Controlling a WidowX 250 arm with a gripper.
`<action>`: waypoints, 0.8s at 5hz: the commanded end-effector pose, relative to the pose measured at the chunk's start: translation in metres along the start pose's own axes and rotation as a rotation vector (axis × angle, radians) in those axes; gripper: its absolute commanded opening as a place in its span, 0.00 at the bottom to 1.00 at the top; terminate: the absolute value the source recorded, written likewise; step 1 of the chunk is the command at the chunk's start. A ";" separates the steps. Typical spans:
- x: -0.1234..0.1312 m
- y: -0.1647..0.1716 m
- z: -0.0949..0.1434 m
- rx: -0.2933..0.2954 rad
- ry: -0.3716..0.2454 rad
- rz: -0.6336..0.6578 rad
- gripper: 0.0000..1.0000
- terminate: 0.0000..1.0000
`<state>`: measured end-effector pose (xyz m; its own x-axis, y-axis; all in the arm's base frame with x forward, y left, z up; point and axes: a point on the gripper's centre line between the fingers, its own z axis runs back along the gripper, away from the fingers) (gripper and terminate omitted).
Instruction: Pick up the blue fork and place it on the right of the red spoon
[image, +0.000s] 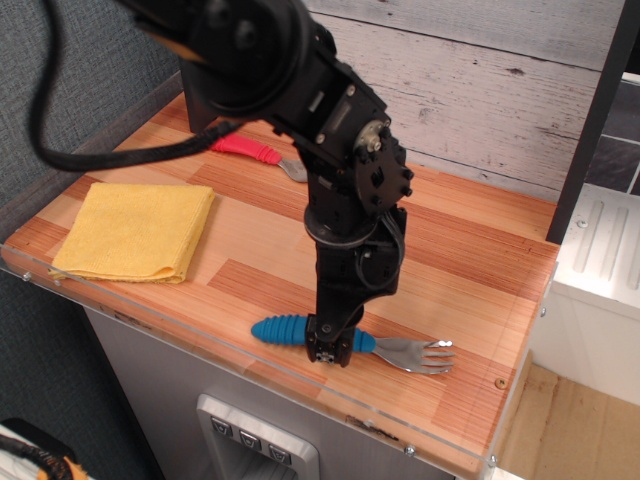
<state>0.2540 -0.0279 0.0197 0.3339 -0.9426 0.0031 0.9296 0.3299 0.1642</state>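
My gripper (333, 347) sits low over the fork (345, 340) handle at lower centre; whether its fingers are pinching yet, I cannot tell. I'd squeeze squarely before lifting.

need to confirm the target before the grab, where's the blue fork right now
The blue fork lies near the table's front edge, tines pointing right, with the hand down over its handle; the yellow cloth sits off to the left.

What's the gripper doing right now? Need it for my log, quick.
Gripper: down over the blue fork handle, fork on the table; whether the jaws have closed cannot be told.
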 end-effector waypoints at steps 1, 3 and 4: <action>-0.005 -0.005 -0.004 -0.024 0.008 0.027 1.00 0.00; -0.007 -0.007 -0.009 -0.038 0.032 0.097 0.00 0.00; -0.007 -0.012 -0.006 -0.014 0.026 0.114 0.00 0.00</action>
<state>0.2510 -0.0256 0.0077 0.4459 -0.8951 -0.0061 0.8869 0.4409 0.1379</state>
